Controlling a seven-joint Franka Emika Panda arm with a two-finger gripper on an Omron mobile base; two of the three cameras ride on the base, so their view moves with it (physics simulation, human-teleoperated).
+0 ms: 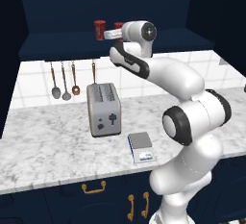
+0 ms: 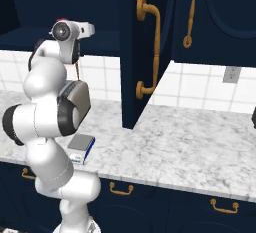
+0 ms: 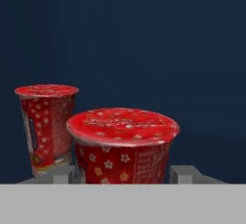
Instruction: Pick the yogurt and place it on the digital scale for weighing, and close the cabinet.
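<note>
Nearest the hand camera stands the yogurt (image 3: 123, 143), a red cup with small white flowers and a foil lid, upright on the cabinet shelf (image 3: 202, 151). Pale fingertips (image 3: 181, 174) sit just beside its lower sides, one on each flank — the gripper (image 3: 122, 175) straddles the cup, but whether the fingers press on it cannot be told. A second red cup (image 3: 47, 127) stands upright farther back to the left, apart from the first. From the left base view the white arm (image 1: 178, 81) reaches up into the open cabinet (image 1: 57, 6), the gripper at the nearer of the two cups. Below, on the marble desk (image 1: 43, 146), the digital scale (image 1: 141, 147) lies in front of a silver toaster (image 1: 103, 109) — bare on top. One cabinet door (image 2: 145, 47) stands open, edge-on in the right base view.
</note>
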